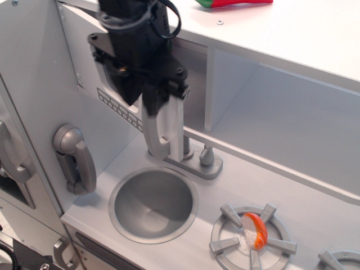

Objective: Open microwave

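The microwave door [121, 112] is a grey panel with a row of small buttons [115, 106]; its dark window is mostly hidden behind my arm. The door stands swung out to the left, leaving the cabinet opening [194, 84] exposed. My black gripper [160, 93] is shut on the top of the tall grey vertical handle [163, 126], which hangs out over the sink area.
A grey toy telephone handset [76, 160] hangs on the left wall. A round sink [153, 203] lies below the handle, with the faucet base [197, 163] behind it. A burner [252, 232] holds an orange and white piece [254, 230]. A red object [236, 3] lies on top.
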